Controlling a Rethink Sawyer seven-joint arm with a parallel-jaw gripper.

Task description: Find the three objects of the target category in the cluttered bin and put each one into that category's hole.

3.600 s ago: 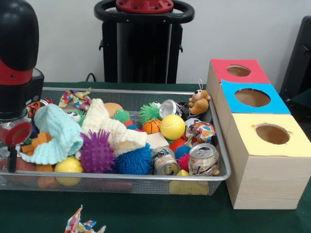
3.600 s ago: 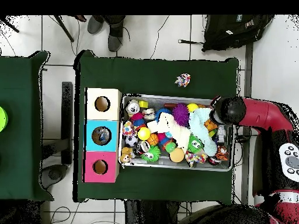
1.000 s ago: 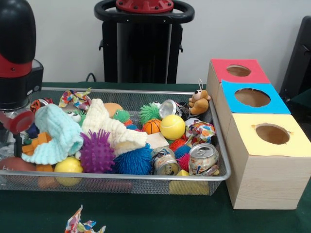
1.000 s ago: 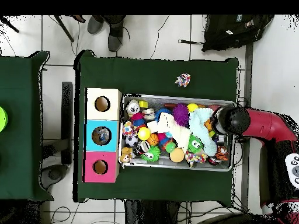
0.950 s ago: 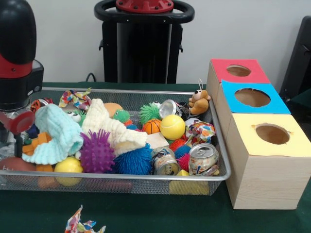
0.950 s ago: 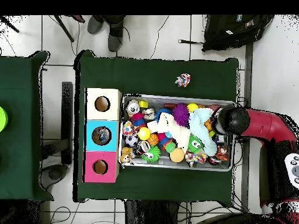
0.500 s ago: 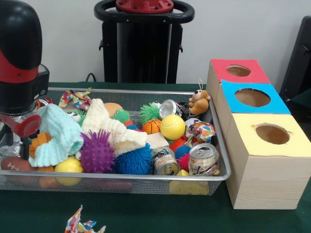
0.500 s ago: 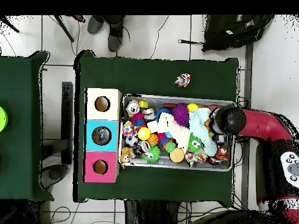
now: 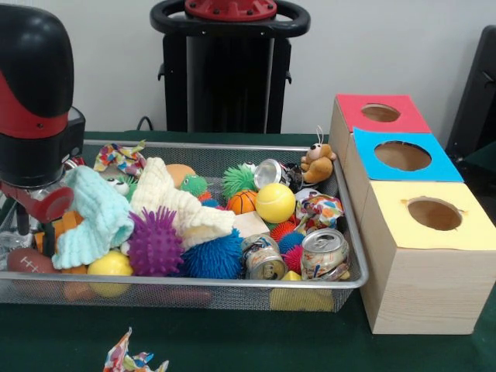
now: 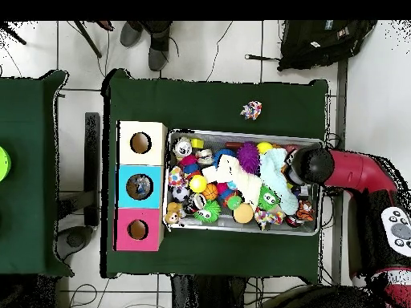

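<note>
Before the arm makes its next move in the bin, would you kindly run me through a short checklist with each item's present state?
1. Arm over the bin: ok, it hangs above that basket's end farthest from the wooden box.
2. Gripper open or shut: open.
3. Clear bottle located: ok, clear plastic shows beside the gripper at that end.
4. Blue-panelled hole unobstructed: ok.
5. Metal cans not being targeted: ok, they lie near the box end.

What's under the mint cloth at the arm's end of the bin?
Orange blocks and a yellow ball show at the mint cloth's lower edge. Anything beneath its middle is covered; no bottle shows there.
</note>
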